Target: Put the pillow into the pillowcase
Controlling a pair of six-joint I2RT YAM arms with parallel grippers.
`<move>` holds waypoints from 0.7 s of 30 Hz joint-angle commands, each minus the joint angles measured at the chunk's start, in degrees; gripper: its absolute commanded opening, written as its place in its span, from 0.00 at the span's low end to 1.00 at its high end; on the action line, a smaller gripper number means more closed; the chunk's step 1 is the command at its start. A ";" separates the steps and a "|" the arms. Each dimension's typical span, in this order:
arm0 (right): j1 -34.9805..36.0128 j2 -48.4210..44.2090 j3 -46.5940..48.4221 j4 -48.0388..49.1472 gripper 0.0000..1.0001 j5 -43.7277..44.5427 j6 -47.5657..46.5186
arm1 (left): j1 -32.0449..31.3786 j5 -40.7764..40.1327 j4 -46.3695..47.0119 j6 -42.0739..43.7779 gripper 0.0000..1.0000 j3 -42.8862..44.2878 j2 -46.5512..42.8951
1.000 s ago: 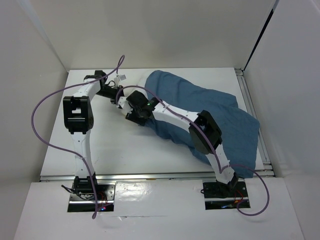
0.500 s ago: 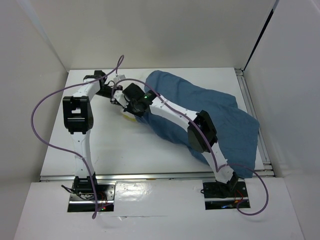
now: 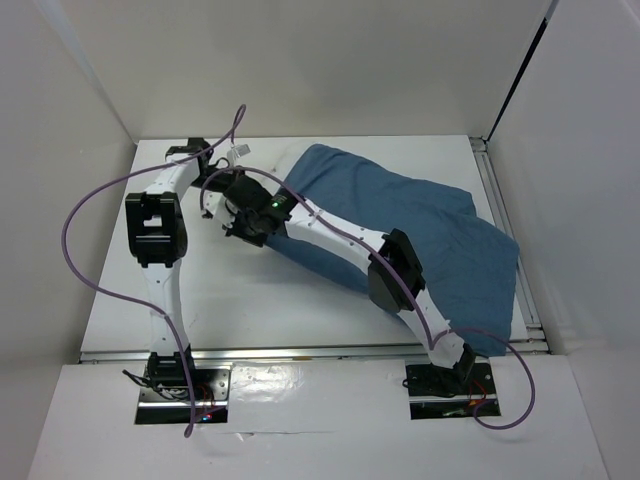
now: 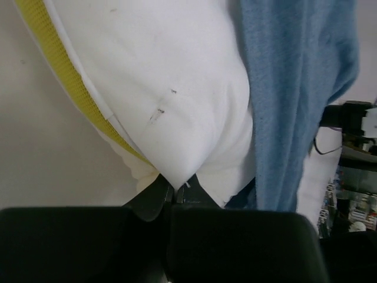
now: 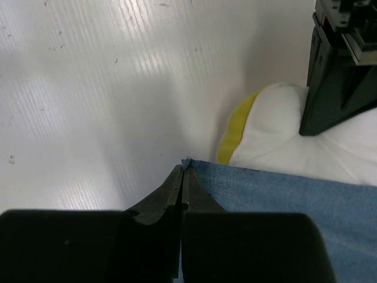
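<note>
Right wrist view shows the right jaws closed tight, their tips pinching the very corner of the case's [image 5: 283,200] blue hem. A second ago they stood wide open farther back over the cloth, so they have since slid across toward the left arm and snapped shut. Just ahead of and to the right of those tips, a white and yellow corner of the pillow [image 5: 271,135] pokes out onto the counter [image 5: 88,88], with the left arm's black fingers coming down on it. From the left wrist, the left jaws remain clamped as before on that pillow [image 4: 165,88] corner, which bulges away from them, with the case [image 4: 288,88] hanging along its right side. From the top, beyond both jaws, the case [image 3: 420,230] spreads as one blue mound to the right, and the pillow looks to be mostly inside it. With one grip on the hem and one on the bare corner, the likely next step is to draw the hem over that corner. The pinch on the hem is thin and might slip.
</note>
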 commanded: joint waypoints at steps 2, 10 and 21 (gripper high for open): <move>1.05 1.45 4.60 3.05 0.00 -3.08 -1.19 | -0.35 15.21 -9.16 1.91 0.00 5.32 2.78; 1.05 4.70 6.36 8.23 0.00 -0.44 -5.49 | -2.20 24.46 -23.42 11.76 0.00 -1.43 2.79; 0.53 6.82 11.02 15.26 0.00 -3.43 -4.28 | -6.76 32.10 -23.42 10.18 0.00 0.67 5.60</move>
